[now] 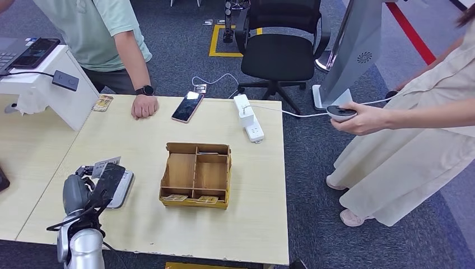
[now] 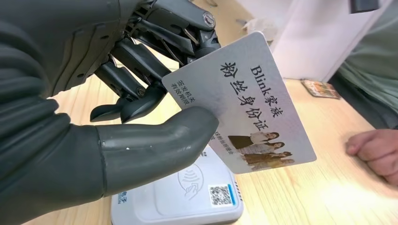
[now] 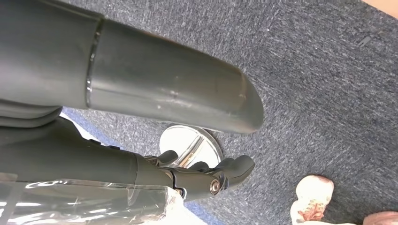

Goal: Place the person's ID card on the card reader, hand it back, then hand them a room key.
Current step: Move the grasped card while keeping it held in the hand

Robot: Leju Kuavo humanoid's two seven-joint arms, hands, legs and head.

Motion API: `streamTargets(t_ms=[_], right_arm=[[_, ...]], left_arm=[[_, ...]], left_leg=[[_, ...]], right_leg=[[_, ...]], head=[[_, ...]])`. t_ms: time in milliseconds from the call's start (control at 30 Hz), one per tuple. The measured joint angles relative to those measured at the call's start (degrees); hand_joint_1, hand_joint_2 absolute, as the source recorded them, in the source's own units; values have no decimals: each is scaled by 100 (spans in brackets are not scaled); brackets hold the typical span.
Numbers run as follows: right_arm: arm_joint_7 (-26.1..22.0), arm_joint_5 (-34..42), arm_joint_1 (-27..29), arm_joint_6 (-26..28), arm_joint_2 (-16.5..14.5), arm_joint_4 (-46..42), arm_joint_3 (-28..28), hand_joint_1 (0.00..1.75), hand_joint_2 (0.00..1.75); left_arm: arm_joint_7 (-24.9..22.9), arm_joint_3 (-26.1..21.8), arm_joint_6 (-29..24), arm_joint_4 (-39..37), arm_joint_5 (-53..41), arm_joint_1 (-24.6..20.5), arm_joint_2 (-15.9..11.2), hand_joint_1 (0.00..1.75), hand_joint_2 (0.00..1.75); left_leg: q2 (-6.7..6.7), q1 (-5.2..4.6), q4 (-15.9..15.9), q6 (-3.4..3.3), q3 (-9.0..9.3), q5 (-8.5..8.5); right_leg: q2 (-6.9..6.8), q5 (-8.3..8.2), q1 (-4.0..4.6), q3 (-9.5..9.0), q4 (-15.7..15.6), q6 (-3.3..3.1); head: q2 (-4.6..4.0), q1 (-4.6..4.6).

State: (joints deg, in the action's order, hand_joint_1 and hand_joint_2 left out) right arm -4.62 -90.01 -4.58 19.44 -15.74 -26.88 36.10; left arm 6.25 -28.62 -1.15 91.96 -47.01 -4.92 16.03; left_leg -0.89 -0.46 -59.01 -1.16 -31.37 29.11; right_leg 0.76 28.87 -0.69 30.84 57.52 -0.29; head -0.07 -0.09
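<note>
Head view: the left hand [image 1: 84, 188] is over the near-left part of the table [image 1: 140, 224], clamped on the ID card [image 1: 106, 166], which stands just above the card reader [image 1: 120, 190]. A wooden tray [image 1: 196, 175] with compartments sits mid-table, with small cards in its near slots. At the far edge a person's fist [image 1: 144, 106] rests on the table beside a phone [image 1: 187, 106]; a power strip [image 1: 248, 117] lies further right. A second person stands at the right, holding a round grey device [image 1: 341, 113].

Left wrist view: the thumb and fingers [image 2: 141, 89] pinch the ID card [image 2: 244, 103] at one corner. The card is tilted, clear of the reader [image 2: 187, 197] below it (white, with a QR code on top). The fist [image 2: 375, 152] lies on the table beyond.

Right wrist view: the right hand [image 3: 141, 126] hangs over grey carpet [image 3: 319, 84], thumb and fingers apart and holding nothing. A chrome disc [image 3: 190, 143] shows behind the fingers, and a shoe [image 3: 312, 199] stands near.
</note>
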Motion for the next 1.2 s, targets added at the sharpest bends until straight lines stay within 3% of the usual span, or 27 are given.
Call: streamTargets(t_ms=[300, 600, 833, 1200], right_arm=[[18, 0, -4, -16, 0, 0, -2, 0, 0], [17, 0, -6, -17, 1, 0, -2, 0, 0], [20, 0, -35, -13, 20, 0, -2, 0, 0], [18, 0, -77, -7, 56, 9, -2, 0, 0]], left_arm=[[-203, -686, 245, -299, 360, -188, 37, 175, 175], [-314, -814, 332, -395, 385, -229, 38, 175, 175], [-543, -1320, 755, -1047, 243, -316, 33, 175, 175], [-586, -1346, 1033, -1142, 278, -331, 36, 175, 175]], left_leg=[[0, 1, 0, 0, 0, 0], [0, 0, 0, 0, 0, 0], [-1, -1, 0, 0, 1, 0], [-3, 0, 0, 0, 4, -3]], right_leg=[[0, 0, 0, 0, 0, 0], [0, 0, 0, 0, 0, 0], [-1, 0, 0, -2, 0, 0], [-3, 0, 0, -4, 1, 0]], head=[[1, 0], [1, 1], [1, 0], [0, 1]])
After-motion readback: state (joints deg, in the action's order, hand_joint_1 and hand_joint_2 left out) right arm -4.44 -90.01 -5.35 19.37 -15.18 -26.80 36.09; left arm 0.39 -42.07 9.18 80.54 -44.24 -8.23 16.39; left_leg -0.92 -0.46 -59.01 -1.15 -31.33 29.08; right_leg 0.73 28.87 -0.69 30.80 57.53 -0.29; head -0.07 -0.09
